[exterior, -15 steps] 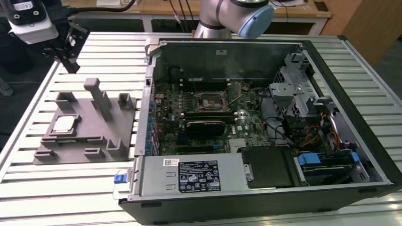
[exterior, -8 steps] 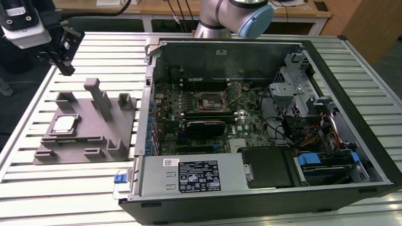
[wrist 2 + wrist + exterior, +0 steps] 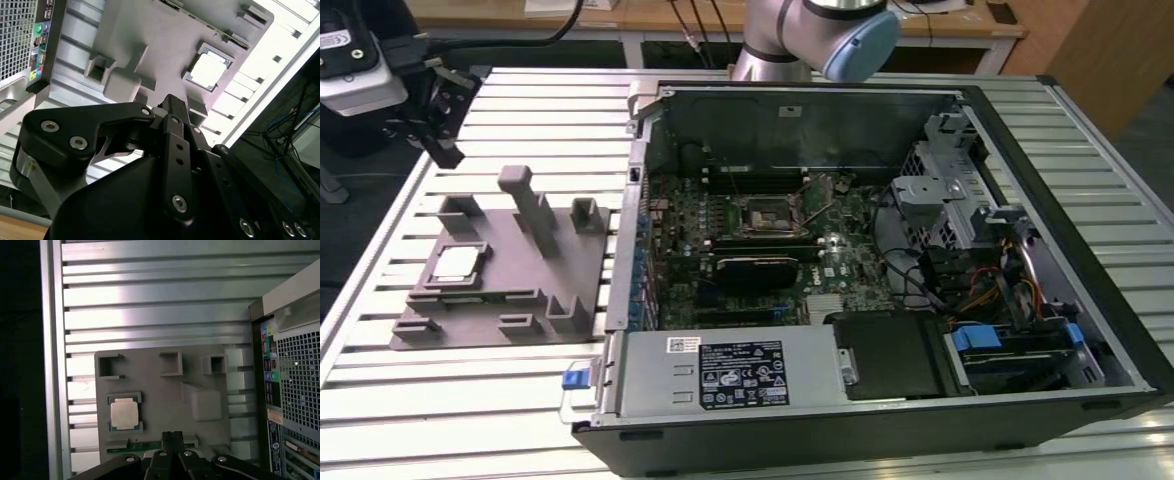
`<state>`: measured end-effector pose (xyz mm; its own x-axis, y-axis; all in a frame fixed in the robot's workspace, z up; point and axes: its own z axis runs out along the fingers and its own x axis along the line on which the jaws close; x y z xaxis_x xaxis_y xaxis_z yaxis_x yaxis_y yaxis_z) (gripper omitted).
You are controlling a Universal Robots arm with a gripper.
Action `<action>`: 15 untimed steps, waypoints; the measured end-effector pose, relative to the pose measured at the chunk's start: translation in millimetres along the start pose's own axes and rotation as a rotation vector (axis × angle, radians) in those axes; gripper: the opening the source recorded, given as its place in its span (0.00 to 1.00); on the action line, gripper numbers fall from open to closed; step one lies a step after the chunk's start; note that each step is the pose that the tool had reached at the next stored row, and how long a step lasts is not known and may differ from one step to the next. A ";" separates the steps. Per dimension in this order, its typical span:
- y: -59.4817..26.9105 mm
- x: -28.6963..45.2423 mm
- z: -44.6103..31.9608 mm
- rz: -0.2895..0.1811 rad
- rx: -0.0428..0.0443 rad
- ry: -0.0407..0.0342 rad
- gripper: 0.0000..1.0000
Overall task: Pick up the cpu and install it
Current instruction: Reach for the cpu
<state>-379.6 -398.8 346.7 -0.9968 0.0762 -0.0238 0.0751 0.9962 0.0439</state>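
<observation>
Handling of the cpu (image 3: 124, 415): judged light, stiff and thin, with a smooth metal top likely slippery and an underside likely delicate. Best taken by two opposite edges of the rim, squarely and gently, never pressed on the flat face. Lies flat, pale top up, seated in a shallow framed pocket of the grey fixture plate (image 3: 160, 385). Shows little edge standing proud of that frame, so probably calls for a level, careful approach.

Placed on the exterior view's left, beside the open computer case (image 3: 881, 260) and well apart from the black socket (image 3: 762, 212) on the board inside. Plate and case alike: set on the slatted metal bench (image 3: 150, 300).

As for the end effector (image 3: 171, 436): hangs above the plate, fingertips drawn narrow, nearly together, holding nothing. Touches neither cpu nor fixture. In the first wrist view, points at the plate's edge near the pocket, not over the chip itself, so offset to one side. In the exterior view, hovers farther back than the cpu and clearly higher.
</observation>
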 end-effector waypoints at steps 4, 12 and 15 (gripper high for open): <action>-0.8 8.4 4.8 0.000 0.0001 0.0001 0.11; -2.3 21.6 15.7 0.000 0.0001 0.0007 0.11; -2.7 23.7 20.2 0.000 0.0002 0.0021 0.11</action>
<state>-402.8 -398.8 325.9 -0.9969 0.0762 -0.0217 0.0752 0.9962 0.0437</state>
